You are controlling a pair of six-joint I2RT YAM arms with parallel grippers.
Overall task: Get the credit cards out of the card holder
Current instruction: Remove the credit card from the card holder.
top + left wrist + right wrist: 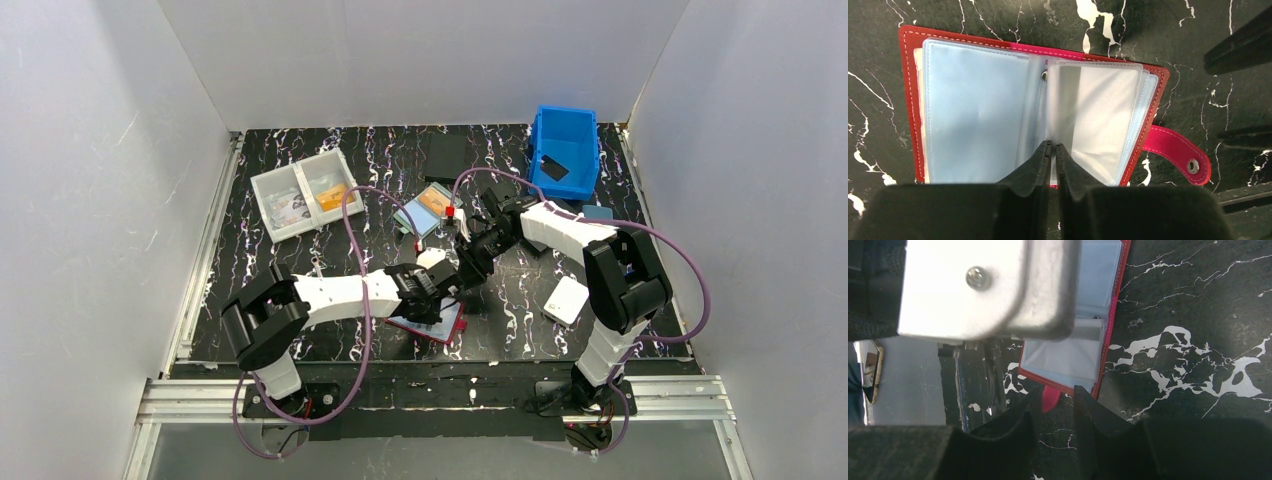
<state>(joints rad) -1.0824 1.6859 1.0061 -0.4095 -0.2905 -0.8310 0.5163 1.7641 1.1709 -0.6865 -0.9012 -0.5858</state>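
The dark-red card holder (pixel 909 75) lies spread open on the black marbled table, its snap tab (pixel 1175 150) sticking out to the right. Its clear sleeves have a light-blue tint, with no cards showing inside. My left gripper (pixel 1054 146) is shut on the near edge of a sleeve leaf at the spine. In the top view it (pixel 447 290) hangs over the holder (pixel 445 328). My right gripper (pixel 1058 390) is open, both fingers clear of the tab (pixel 1050 400), beside the holder (pixel 1068 355). In the top view it (pixel 468 272) is close to the left gripper.
A blue bin (pixel 565 150) stands at the back right and a white two-part tray (pixel 300 190) at the back left. A teal-framed case with an orange card (pixel 430 208) lies behind the grippers. A white box (pixel 566 298) lies to the right. The left arm's housing (pixel 983 285) fills the right wrist view's top left.
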